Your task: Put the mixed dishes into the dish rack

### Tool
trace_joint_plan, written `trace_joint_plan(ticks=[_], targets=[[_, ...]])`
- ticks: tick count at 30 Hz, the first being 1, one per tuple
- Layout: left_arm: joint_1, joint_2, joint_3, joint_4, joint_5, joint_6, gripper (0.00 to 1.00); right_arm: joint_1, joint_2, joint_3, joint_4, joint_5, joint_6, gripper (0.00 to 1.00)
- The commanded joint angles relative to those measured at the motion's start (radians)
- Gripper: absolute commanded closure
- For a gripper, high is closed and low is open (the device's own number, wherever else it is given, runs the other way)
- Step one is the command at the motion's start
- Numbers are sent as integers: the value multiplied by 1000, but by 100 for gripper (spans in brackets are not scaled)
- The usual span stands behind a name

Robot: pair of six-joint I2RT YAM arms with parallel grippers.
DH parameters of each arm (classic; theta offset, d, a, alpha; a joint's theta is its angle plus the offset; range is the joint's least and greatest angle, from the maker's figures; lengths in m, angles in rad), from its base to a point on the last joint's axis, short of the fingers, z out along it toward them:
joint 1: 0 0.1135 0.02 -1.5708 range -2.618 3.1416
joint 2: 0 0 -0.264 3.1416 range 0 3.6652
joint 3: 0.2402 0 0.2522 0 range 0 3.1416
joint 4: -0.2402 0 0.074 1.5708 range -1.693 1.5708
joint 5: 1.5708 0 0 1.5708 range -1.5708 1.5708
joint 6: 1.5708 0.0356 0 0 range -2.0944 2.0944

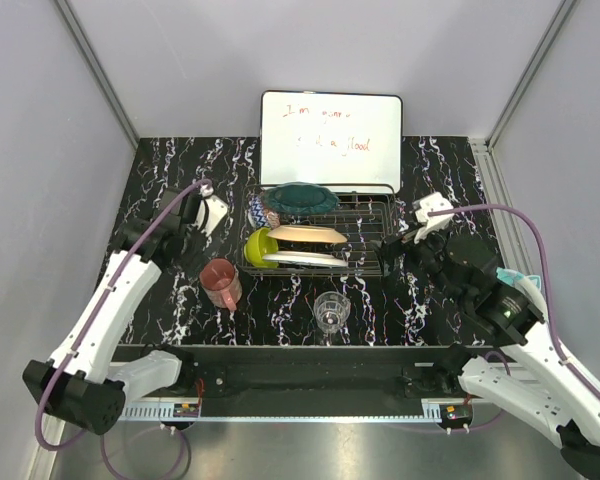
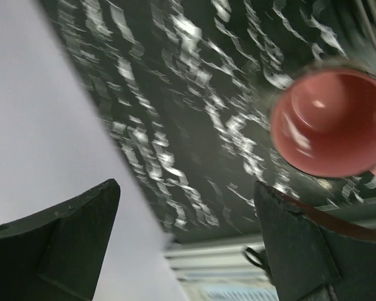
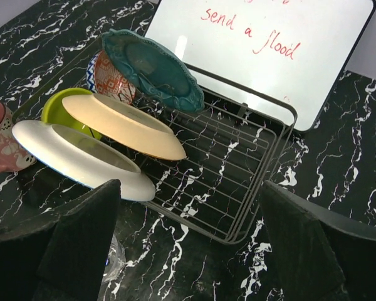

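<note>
Mug interior shows in the left wrist view: the pink mug (image 2: 329, 122), upper right, opens toward the camera. Overhead, the dish rack (image 1: 365, 235) lies centre-frame, long axis left-right. Gaping and empty: left gripper (image 2: 187, 188), right gripper (image 3: 191, 185).

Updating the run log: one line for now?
rack: plates, bowls | mug, glass on table | left fingers open | right fingers open
</note>
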Motion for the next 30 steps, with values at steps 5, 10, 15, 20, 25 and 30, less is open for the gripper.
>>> trace_joint_plan(ticks=[5,10,15,20,25,30], targets=[[53,24,-155,103,237,-86,8,0,-5,75,-49,28,57,0],[70,86,-166,153,288,-124,10,-2,-28,64,-57,5,82,0],[102,122,-161,189,328,-147,12,0,-43,49,-57,-5,89,0],[126,159,-228,268,377,-156,32,-2,-42,43,-61,-5,92,0],[175,241,-250,284,453,-150,75,-2,-29,50,-69,-13,94,0],[182,277,-258,281,498,-115,70,-2,-11,60,-68,-7,82,0]])
